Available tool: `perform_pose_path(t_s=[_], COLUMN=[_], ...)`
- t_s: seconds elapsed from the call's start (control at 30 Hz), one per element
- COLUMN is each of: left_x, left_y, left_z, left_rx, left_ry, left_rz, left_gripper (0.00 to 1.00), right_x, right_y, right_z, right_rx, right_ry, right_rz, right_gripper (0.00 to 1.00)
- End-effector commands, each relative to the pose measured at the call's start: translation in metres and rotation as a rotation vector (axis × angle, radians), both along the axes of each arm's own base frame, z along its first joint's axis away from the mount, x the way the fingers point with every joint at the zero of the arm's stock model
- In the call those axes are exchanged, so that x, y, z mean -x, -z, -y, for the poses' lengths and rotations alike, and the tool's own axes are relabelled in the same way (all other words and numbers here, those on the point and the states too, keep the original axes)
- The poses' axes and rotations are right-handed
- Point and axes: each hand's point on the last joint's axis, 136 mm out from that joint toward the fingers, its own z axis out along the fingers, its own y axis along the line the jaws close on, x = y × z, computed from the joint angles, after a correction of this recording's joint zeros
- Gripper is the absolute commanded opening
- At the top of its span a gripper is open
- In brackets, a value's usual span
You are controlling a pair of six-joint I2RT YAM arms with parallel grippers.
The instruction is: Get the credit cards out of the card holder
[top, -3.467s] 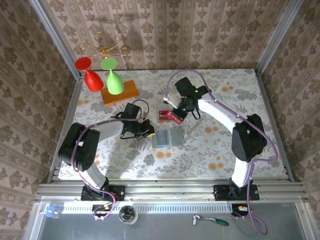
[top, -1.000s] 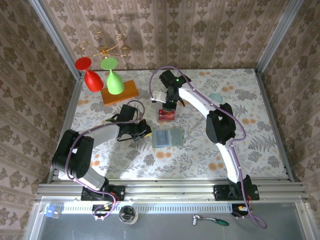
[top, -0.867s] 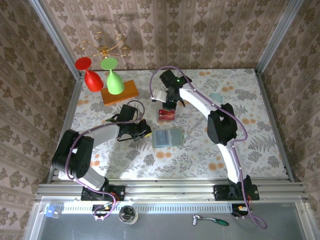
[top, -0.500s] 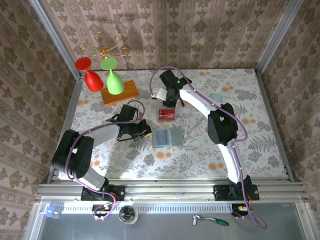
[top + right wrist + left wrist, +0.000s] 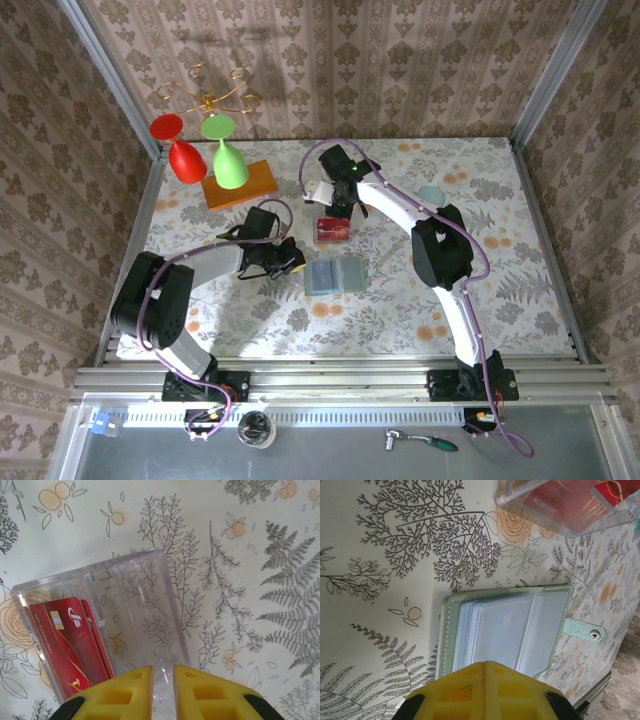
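Progress: red plastic credit cards [image 5: 70,645] lie in a clear plastic tray [image 5: 332,230]. The open sage-green folding card holder [image 5: 505,630] rests on the floral tabletop [image 5: 530,250], and its pockets look empty. The left gripper [image 5: 485,666] is closed at the holder's edge. The right gripper [image 5: 163,672] is narrowly apart above the tray.

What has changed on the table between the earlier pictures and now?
The right gripper moved from the clear tray's near-right side to its far side, its elbow swinging in toward the middle; the tray now shows more red of the credit cards. The left gripper, shut, and the open card holder stayed put.
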Motion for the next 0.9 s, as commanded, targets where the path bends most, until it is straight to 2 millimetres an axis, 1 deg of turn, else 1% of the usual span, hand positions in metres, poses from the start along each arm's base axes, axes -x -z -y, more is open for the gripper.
perform_pose_path(t_s=[0.0,0.3,0.4,0.6,0.87], left_x=[-0.002,-0.002,-0.001,-0.003,-0.002], left_y=[-0.001,-0.002,-0.002,-0.005,-0.005], left_z=[0.004,0.006,0.006,0.007,0.009], left_rx=[0.0,0.004,0.007,0.012,0.014], left_ry=[0.001,0.006,0.008,0.012,0.023], left_rz=[-0.014,-0.014,-0.012,-0.004,0.0], left_gripper=[0.04,0.04,0.04,0.04,0.04], right_x=[0.005,0.008,0.006,0.004,0.012], right_y=[0.017,0.013,0.006,-0.018,-0.043], right_z=[0.0,-0.001,-0.001,-0.003,0.003], right_rx=[0.012,0.002,-0.009,-0.054,-0.115], right_ry=[-0.012,-0.017,-0.005,0.026,0.095], right_rz=[-0.034,-0.037,-0.019,0.029,0.07], right_gripper=[0.2,0.19,0.19,0.19,0.19])
